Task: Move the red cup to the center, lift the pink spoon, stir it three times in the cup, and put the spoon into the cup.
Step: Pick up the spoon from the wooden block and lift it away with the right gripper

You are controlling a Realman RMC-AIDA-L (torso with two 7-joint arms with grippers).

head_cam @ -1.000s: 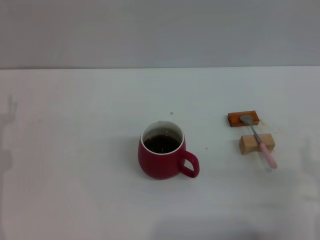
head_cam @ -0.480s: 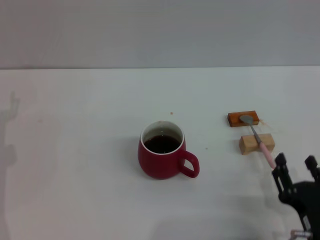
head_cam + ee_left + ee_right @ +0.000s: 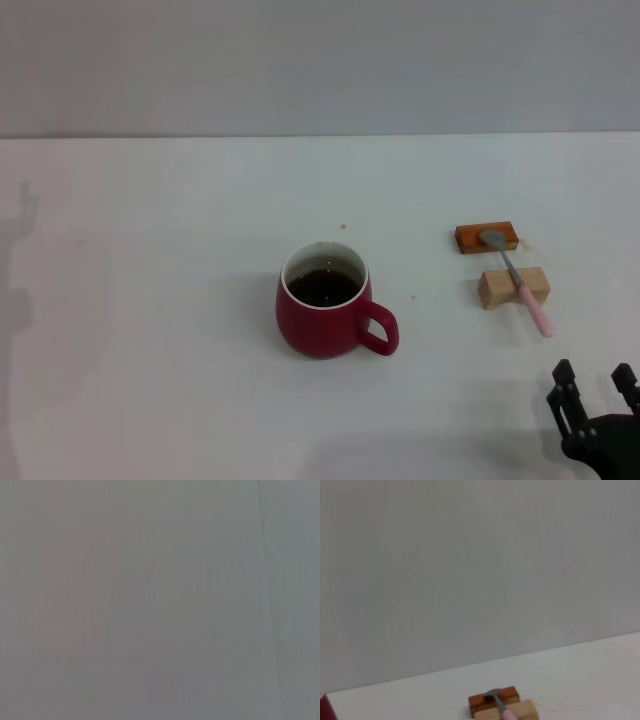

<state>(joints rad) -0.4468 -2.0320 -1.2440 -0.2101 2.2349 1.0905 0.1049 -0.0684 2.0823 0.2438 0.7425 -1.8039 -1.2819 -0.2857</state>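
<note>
The right gripper (image 3: 596,381) has dropped back toward the desk's (image 3: 150,300) front right corner, fingers spread and grasping nothing. The cup (image 3: 325,308) sits mid-desk; the spoon (image 3: 520,283) lies across two blocks (image 3: 512,287) near the right edge.

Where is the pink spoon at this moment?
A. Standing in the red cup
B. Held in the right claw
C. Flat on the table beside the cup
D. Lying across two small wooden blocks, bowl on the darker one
D. The pink spoon lies across the two wooden blocks, its bowl on the darker block, well apart from the red cup and the open right claw.
</note>
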